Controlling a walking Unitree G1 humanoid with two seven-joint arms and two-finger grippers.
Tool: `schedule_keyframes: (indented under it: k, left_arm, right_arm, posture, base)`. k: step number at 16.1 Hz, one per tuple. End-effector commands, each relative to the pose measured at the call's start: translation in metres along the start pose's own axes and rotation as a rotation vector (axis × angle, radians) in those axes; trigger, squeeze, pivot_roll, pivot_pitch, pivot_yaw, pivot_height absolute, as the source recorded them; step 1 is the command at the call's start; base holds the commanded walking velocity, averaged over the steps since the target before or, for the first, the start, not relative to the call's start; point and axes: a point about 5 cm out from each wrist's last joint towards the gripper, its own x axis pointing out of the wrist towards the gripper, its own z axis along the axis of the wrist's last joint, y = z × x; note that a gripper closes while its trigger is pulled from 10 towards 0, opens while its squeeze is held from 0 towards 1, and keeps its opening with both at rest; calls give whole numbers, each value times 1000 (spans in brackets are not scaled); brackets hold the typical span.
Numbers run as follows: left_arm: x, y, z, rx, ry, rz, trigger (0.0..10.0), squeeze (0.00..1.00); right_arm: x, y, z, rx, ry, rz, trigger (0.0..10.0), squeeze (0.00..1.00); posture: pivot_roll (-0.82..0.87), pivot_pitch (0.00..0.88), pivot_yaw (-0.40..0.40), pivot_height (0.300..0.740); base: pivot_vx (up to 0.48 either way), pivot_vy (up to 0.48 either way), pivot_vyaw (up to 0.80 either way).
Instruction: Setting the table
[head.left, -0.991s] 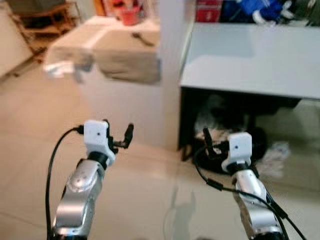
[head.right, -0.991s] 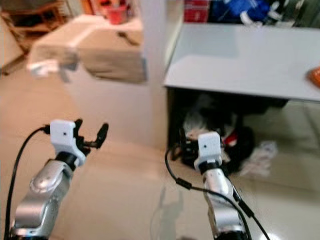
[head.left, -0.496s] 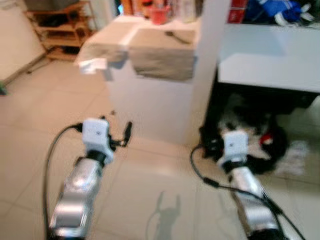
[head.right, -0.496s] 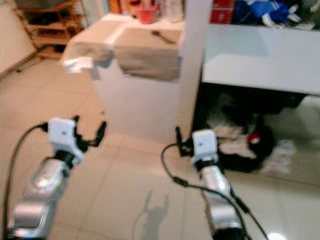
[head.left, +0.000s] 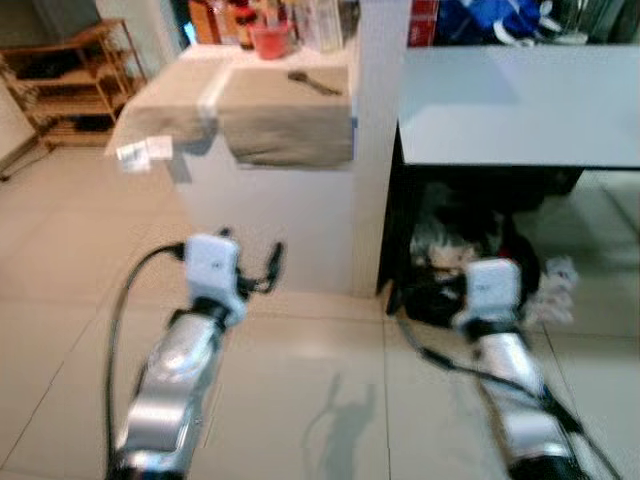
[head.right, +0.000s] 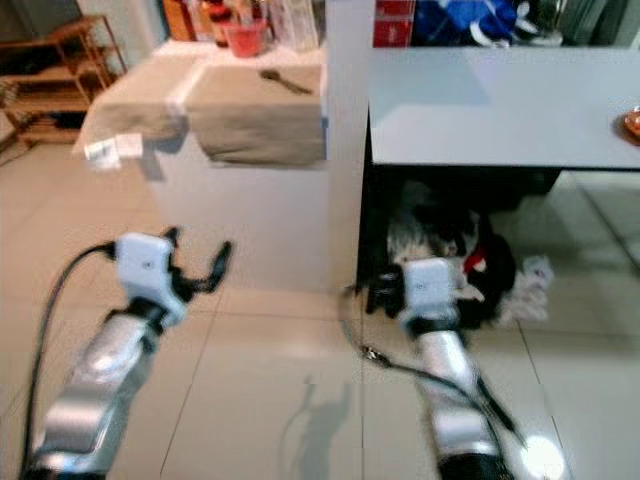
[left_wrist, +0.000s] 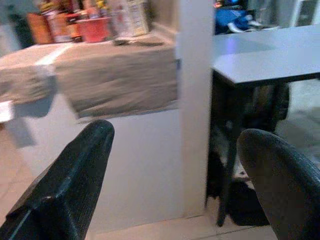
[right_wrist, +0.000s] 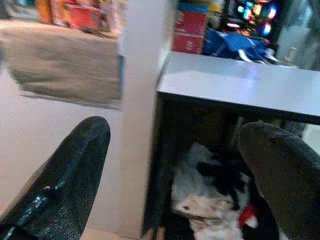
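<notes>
Beige floor tiles (head.left: 60, 300) stretch ahead of me to a white counter draped with a tan cloth (head.left: 285, 125) at eleven o'clock and a pale grey worktop (head.left: 520, 105) at one o'clock, a white pillar (head.left: 375, 150) standing between them. On the cloth lies a dark spoon-like utensil (head.left: 312, 82), with a red cup (head.left: 268, 40) and bottles behind it; I take these for the table things, all well apart from me. My left gripper (left_wrist: 175, 185) and right gripper (right_wrist: 175, 180) are both held out and empty, fingers (left_wrist: 75, 175) spread wide apart.

I judge the main risk is walking on with my arms out: the pillar or the counter front could catch a finger. Dark clutter (head.right: 450, 250) under the worktop could snag my right arm's loose cable (head.right: 385, 362). The head views are blurred, so a misjudged reach could drag the overhanging cloth and spill everything.
</notes>
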Motion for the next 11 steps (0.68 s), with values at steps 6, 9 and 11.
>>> schedule_keyframes:
  k: [6, 9, 11]
  left_arm:
    - [-3, 12, 2, 18, -3, 31, 10000, 0]
    - [-3, 13, 1, 30, 0, 28, 10000, 0]
    - [-1, 13, 2, 33, -4, 26, 10000, 0]
  right_arm:
    - [9, 18, 7, 7, -36, 48, 10000, 0]
    - [9, 20, 7, 6, -34, 54, 10000, 0]
    - [11, 21, 8, 7, -42, 56, 10000, 0]
  posture:
    - [-93, 0, 79, 740]
    - [-92, 0, 81, 740]
    - [-95, 0, 84, 740]
  base:
    - [447, 0, 0]
    - [440, 0, 0]
    - [441, 0, 0]
